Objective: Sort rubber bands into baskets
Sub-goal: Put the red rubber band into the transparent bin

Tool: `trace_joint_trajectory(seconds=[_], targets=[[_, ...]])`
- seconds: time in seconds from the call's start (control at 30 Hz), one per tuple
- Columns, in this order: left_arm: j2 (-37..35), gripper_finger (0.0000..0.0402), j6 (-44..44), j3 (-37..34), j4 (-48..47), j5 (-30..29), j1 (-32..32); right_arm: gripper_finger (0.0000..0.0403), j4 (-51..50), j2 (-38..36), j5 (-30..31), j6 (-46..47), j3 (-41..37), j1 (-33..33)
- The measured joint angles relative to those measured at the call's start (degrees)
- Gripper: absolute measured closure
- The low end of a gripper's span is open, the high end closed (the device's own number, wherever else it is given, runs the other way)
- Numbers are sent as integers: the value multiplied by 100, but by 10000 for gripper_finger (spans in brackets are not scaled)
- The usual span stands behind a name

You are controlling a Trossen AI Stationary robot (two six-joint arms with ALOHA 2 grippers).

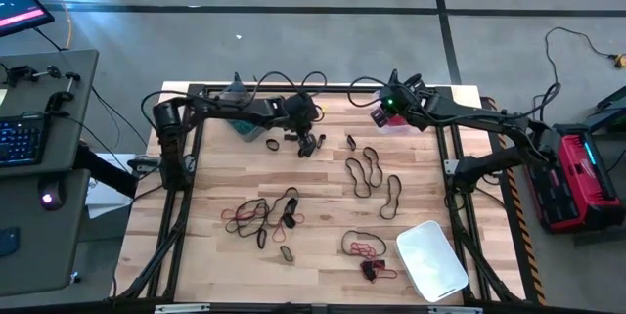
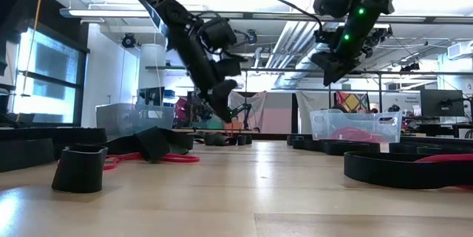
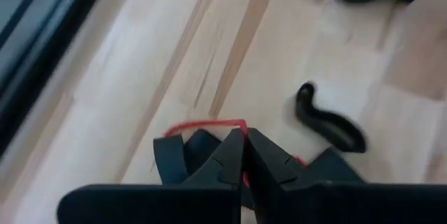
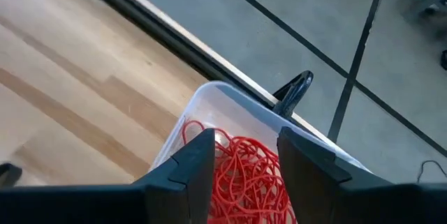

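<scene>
A thin red rubber band (image 3: pixel 209 124) is being pinched between the pressed-together jaws of the left gripper (image 1: pixel 309 144), which is being held just above the pale wooden slatted table (image 1: pixel 323 216) near its far edge, beside a short black rubber band (image 3: pixel 328 121) lying on the wood. The right gripper (image 4: pixel 246 155) is being held over the clear plastic tub (image 4: pixel 209 102) at the far right of the table, with its jaws spread and nothing between them; a heap of red rubber bands (image 4: pixel 244 175) is lying inside that tub. A second, grey-tinted clear tub (image 1: pixel 245 126) is standing at the far edge beside the left arm, and a whitish shallow rectangular tub (image 1: pixel 431 259) is sitting near the front right corner, apparently empty. Loose bands are lying scattered over the table: long black loops (image 1: pixel 367 170) in the middle right, a tangle of black and red loops (image 1: pixel 256 216) in the middle left, and a red and black cluster (image 1: pixel 364 250) just beside the whitish tub.
</scene>
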Motion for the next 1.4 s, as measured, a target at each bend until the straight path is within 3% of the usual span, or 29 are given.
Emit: trace_joint_trajectory(seconds=[0.3,0.63,0.83,1.03,1.23,1.4], targets=[[-605,401,109,0,87,-2,-311,276,-189,-195,22,21,-4,474],[-1325,401,150,0,73,4,-509,391,-211,-884,-153,30,-4,1157],[-1677,401,282,0,68,-111,-496,389,-42,-903,-227,179,-40,1528],[-1861,401,368,0,56,-200,-472,397,1420,-898,-471,28,-635,1949],[-1859,401,391,0,127,644,-495,394,4344,-835,-1686,-714,-1831,2273],[-1854,401,396,0,473,944,-644,356,5312,-548,-1772,-890,-2260,2413]])
